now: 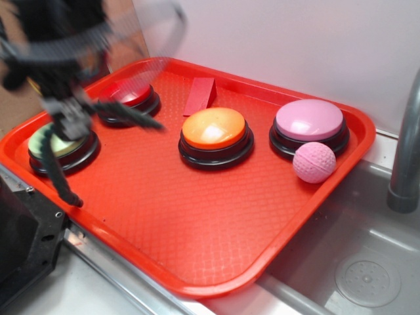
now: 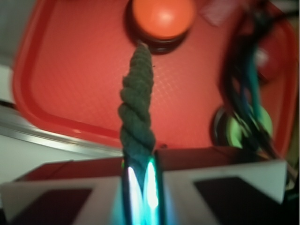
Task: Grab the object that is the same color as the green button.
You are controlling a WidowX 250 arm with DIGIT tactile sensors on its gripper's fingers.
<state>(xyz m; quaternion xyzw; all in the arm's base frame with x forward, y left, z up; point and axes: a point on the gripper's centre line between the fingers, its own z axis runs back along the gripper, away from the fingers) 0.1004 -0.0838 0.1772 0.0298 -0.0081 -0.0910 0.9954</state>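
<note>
My gripper (image 1: 69, 123) is blurred at the tray's left end, just above the green button (image 1: 58, 146), which has a pale green dome on a black base. It is shut on the dark green twisted rope (image 1: 58, 174), which hangs off the tray floor, one end dangling towards the tray's front rim. In the wrist view the rope (image 2: 137, 103) sticks out straight from between my shut jaws (image 2: 140, 161), pointing at the orange button (image 2: 162, 16). The green button (image 2: 234, 132) shows at the right there, partly hidden by cables.
The red tray (image 1: 197, 230) also holds a red button (image 1: 128, 95), an orange button (image 1: 214, 128), a pink button (image 1: 309, 120), a pink ball (image 1: 314, 162) and a flat red block (image 1: 199, 96). A sink (image 1: 357, 269) and faucet (image 1: 407, 151) are at the right; a black box (image 1: 20, 243) is at the lower left.
</note>
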